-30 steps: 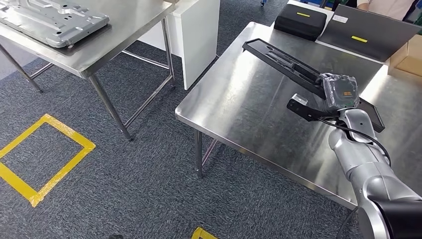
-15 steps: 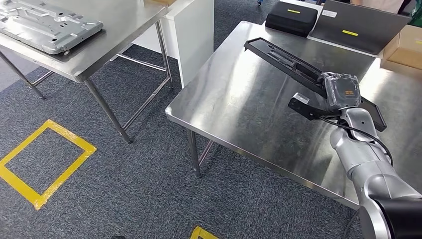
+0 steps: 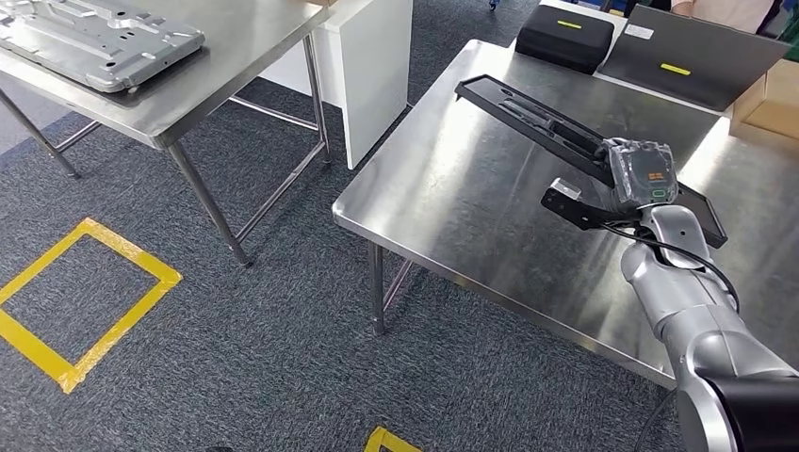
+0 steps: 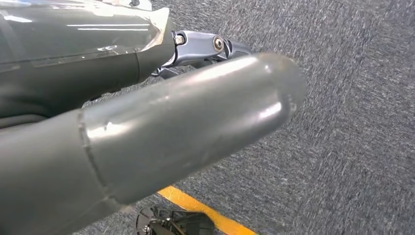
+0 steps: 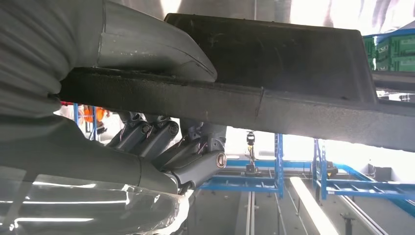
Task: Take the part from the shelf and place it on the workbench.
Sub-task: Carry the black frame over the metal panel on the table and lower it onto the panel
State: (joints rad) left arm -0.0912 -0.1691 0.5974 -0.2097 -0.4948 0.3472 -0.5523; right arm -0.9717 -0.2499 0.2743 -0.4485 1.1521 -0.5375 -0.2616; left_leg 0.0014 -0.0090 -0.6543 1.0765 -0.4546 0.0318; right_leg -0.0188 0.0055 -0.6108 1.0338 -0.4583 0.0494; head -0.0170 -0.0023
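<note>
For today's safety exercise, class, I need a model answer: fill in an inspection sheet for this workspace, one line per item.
Surface: steel workbench, shiny, bare near its front edge.
Job's things: long black part, held over the workbench by the right hand.
Clutter: black case, dark panel, cardboard box at the far side.
Hands: right hand grips the part; left hand hangs over carpet, empty.
Cables: black cable along the right forearm.
Surroundings: second table with metal plate, yellow floor tape.

Right hand (image 5: 147, 112) gripping the long black rough-textured plastic part (image 5: 293, 93): thick grey thumb on one face, dark fingers (image 5: 161, 137) curled on the other. Blue metal racking (image 5: 274, 176) stands beyond.
</note>
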